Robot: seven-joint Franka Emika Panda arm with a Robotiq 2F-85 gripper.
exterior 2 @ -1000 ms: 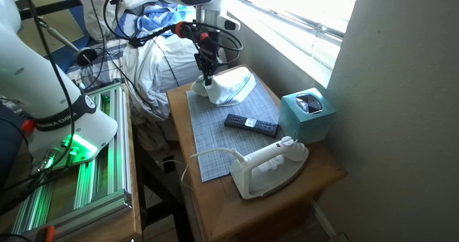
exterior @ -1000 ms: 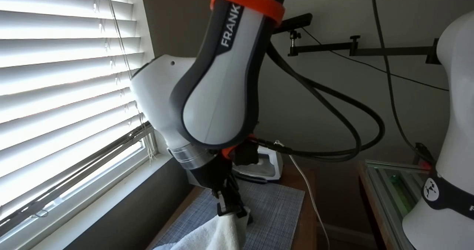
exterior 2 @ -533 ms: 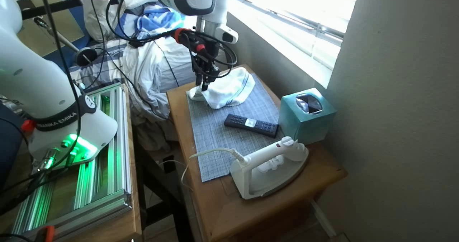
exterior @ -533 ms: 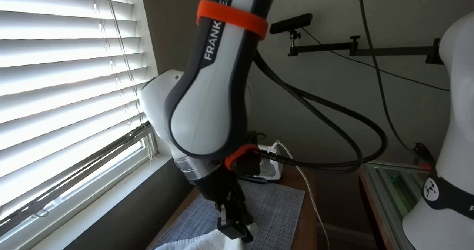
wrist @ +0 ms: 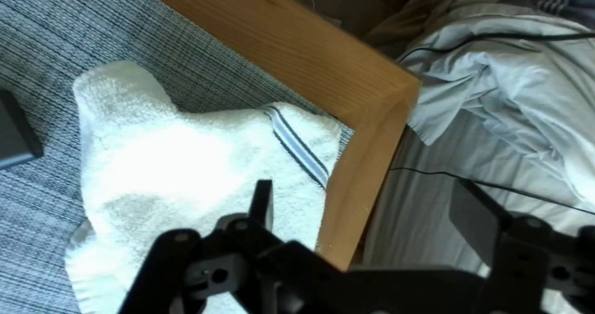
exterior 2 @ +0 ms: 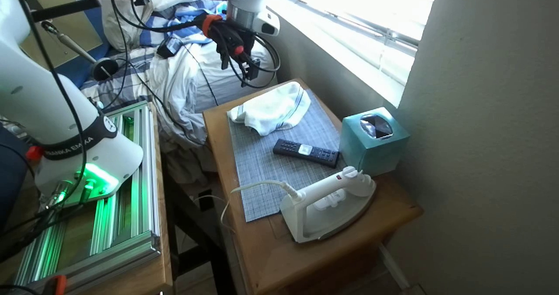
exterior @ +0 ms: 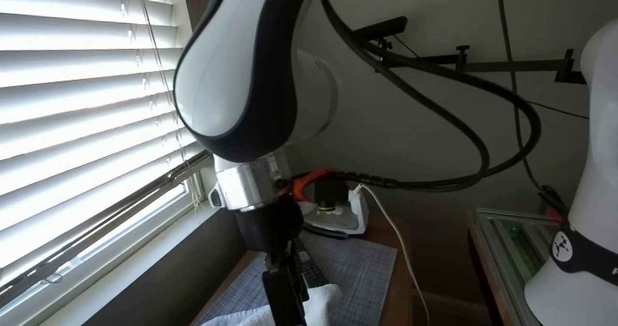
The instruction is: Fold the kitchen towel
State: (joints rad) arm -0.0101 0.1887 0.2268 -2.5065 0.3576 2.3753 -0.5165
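The kitchen towel (exterior 2: 275, 109) lies rumpled on the grey woven mat, white with a blue and dark stripe along one end. In the wrist view the towel (wrist: 176, 156) has a bunched corner sticking out at the upper left, and its striped end reaches the mat's corner. My gripper (wrist: 369, 211) is open, its fingers wide apart with nothing between them. One fingertip shows over the towel, the other over the bed beyond the table. In an exterior view the gripper (exterior 2: 234, 73) hangs above the table's far edge, clear of the cloth.
On the mat (exterior 2: 266, 172) a black remote (exterior 2: 305, 152) lies near the towel. A teal tissue box (exterior 2: 373, 142) and a white iron (exterior 2: 327, 205) with its cord stand further along the wooden table (exterior 2: 279, 264). Window blinds (exterior: 87, 99) and a wall flank it; a bed (wrist: 511, 100) adjoins.
One second ago the gripper was shut on a raised part of the towel. It has lowered it, opened, let go and drawn up and away; the towel now lies lower on the mat.
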